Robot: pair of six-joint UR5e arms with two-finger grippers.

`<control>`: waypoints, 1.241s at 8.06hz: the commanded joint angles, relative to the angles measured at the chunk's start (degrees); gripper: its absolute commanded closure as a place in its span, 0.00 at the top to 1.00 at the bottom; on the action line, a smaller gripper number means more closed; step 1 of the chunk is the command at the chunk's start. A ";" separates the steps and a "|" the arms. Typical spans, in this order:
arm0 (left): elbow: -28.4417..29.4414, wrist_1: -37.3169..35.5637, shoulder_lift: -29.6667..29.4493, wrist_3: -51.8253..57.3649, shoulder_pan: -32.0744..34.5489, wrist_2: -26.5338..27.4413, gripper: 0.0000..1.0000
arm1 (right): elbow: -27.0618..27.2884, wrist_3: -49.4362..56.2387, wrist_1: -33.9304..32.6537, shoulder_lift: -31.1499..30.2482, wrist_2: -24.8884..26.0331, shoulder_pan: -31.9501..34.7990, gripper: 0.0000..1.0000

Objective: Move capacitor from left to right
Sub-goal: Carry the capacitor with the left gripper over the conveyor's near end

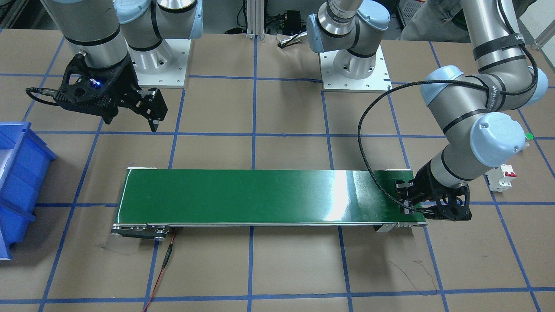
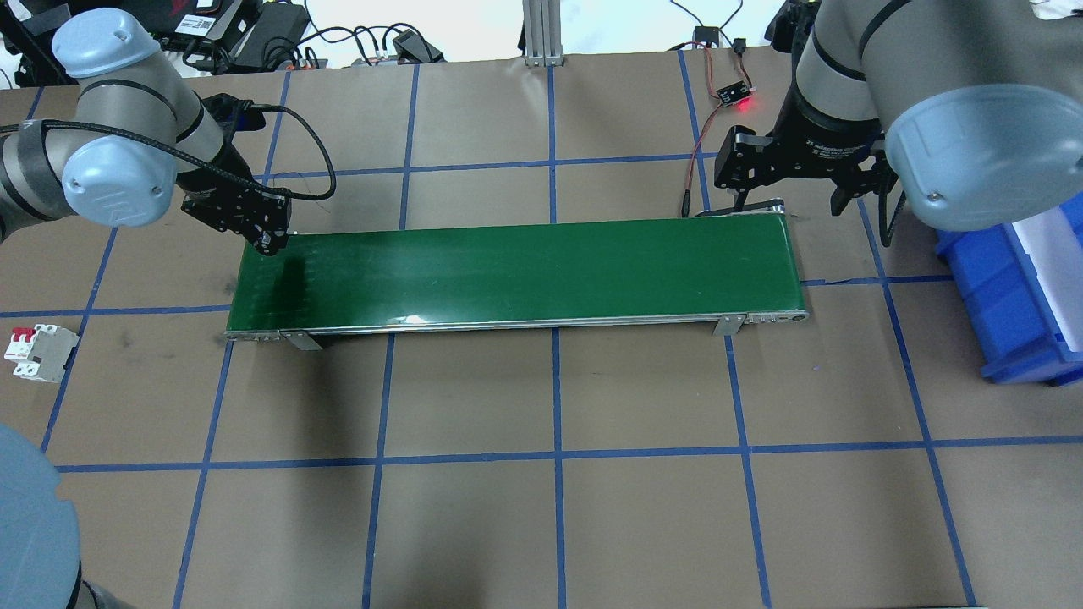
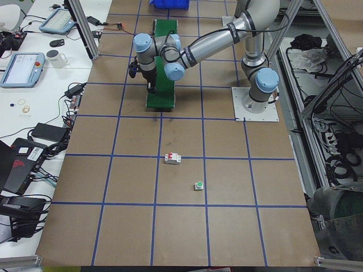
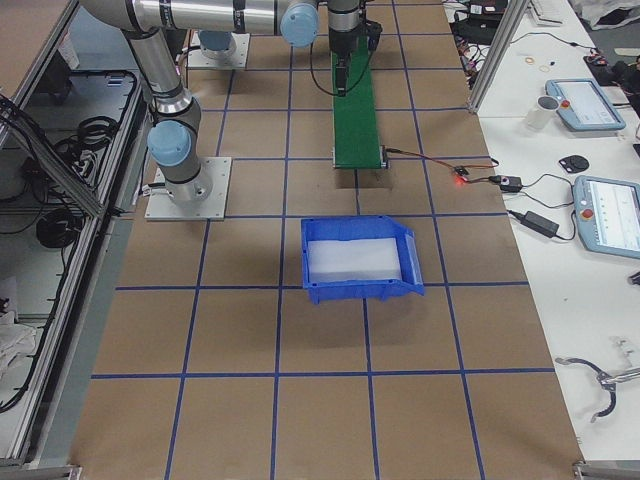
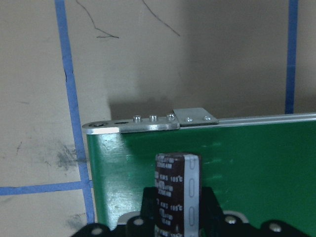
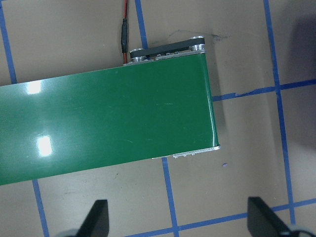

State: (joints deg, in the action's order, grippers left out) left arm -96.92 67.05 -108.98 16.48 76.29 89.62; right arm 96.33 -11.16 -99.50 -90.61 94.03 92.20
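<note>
The capacitor (image 5: pixel 177 192), a dark cylinder with a grey stripe, lies on its side between my left gripper's jaws in the left wrist view. My left gripper (image 2: pixel 264 239) is shut on it over the left end of the green conveyor belt (image 2: pixel 525 266). It also shows in the front-facing view (image 1: pixel 409 204). Whether the capacitor touches the belt I cannot tell. My right gripper (image 2: pixel 788 205) is open and empty, hovering above the belt's right end; its fingers (image 6: pixel 96 218) stand wide apart in the right wrist view.
A blue bin (image 2: pixel 1024 288) stands right of the belt. A white breaker with red switches (image 2: pixel 38 351) and a green-capped button (image 3: pixel 198 185) lie on the table left of the belt. A red wire (image 1: pixel 162 268) runs from the belt's motor end.
</note>
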 commanded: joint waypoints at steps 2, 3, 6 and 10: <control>-1.33 -0.26 0.17 -0.31 0.00 0.20 0.00 | 0.09 0.00 0.10 0.00 0.01 0.00 1.00; -2.21 -0.34 0.17 -0.31 0.00 0.20 0.00 | 0.00 0.00 0.10 0.00 0.01 0.00 1.00; -3.88 -2.28 0.52 -0.48 0.00 0.47 0.00 | 0.09 0.00 0.10 0.00 0.01 0.00 1.00; -4.59 -2.28 0.17 -0.49 0.00 1.70 0.01 | 0.09 0.00 0.10 0.00 0.01 0.00 1.00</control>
State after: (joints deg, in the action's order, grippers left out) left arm -101.19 64.78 -108.50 16.03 76.29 90.59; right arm 96.41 -11.16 -99.37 -90.61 94.04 92.20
